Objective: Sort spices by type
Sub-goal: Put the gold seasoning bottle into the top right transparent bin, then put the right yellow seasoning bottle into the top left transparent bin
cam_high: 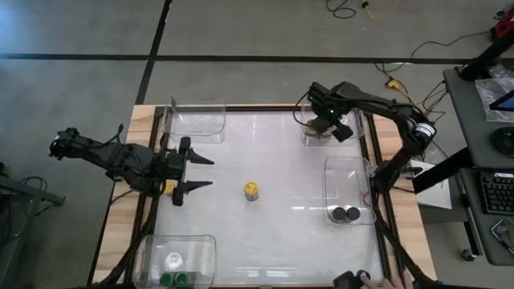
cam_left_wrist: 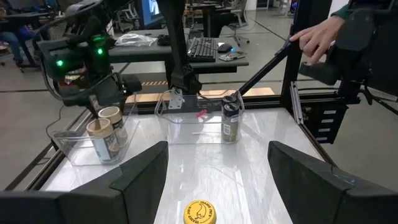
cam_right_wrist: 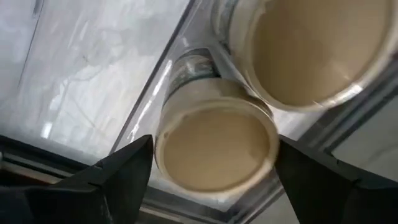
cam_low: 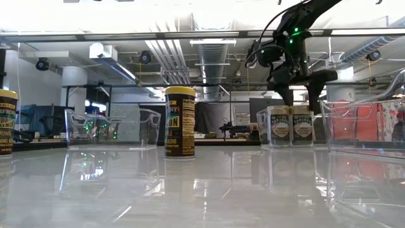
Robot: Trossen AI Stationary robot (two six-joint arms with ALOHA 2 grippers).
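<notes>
Two tan-lidded spice jars point(cam_low: 290, 125) stand upright on the floor of a clear tray point(cam_high: 308, 138) at the far right. My right gripper point(cam_high: 325, 127) points down over them, open, its fingers on either side of one jar's lid point(cam_right_wrist: 214, 155). A yellow-lidded jar point(cam_high: 252, 190) stands upright mid-table. My left gripper point(cam_high: 210, 172) waits open at the table's left, level and facing that jar point(cam_left_wrist: 200, 213). A second yellow-lidded jar point(cam_high: 167, 188) peeks out under the left arm. My right gripper comes from above with a finger point(cam_right_wrist: 127, 174) close on each side of the tan lid's rim point(cam_right_wrist: 163, 149). Whether they touch it I cannot tell. The jar stands upright in the tray beside the other tan jar.
A clear tray at the right edge point(cam_high: 349, 168) holds two black-lidded jars point(cam_high: 346, 214). A near-left tray point(cam_high: 205, 245) holds green-lidded jars point(cam_high: 178, 278). A far-left tray point(cam_high: 195, 120) stands bare. A person's hand point(cam_left_wrist: 317, 37) shows beyond the table's right side.
</notes>
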